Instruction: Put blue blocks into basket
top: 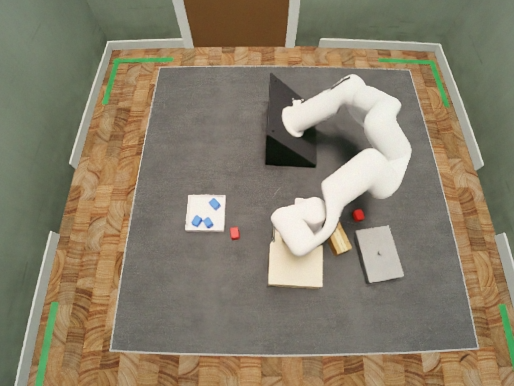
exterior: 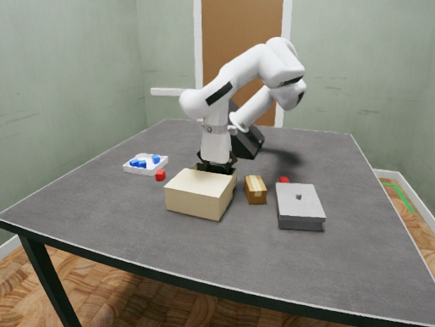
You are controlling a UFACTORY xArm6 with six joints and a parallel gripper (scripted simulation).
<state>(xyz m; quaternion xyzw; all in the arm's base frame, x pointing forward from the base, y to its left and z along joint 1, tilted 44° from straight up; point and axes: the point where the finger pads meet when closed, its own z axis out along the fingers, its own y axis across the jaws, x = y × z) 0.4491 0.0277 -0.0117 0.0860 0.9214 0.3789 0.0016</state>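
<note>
The white basket (top: 190, 227) (exterior: 131, 169) sits left of centre and holds three blue blocks (top: 214, 203) (top: 197, 220) (top: 208, 223) (exterior: 137, 163), all inside its rim. The light wooden cabinet (top: 295, 267) (exterior: 199, 192) stands in the middle. My gripper (exterior: 216, 169) points down at the cabinet's far edge, open, with nothing between the fingers. In the top view my wrist hides it. I cannot tell how far the drawer stands out. The grey metal box (top: 380, 254) (exterior: 300, 203) lies to the right with its lid on.
A red block (top: 234, 233) (exterior: 160, 175) lies beside the basket; another red block (top: 358, 215) (exterior: 283, 180) lies behind the metal box. A small brown wooden box (top: 341, 240) (exterior: 256, 188) sits between cabinet and metal box. A black wedge (top: 290, 135) (exterior: 250, 144) stands at the back.
</note>
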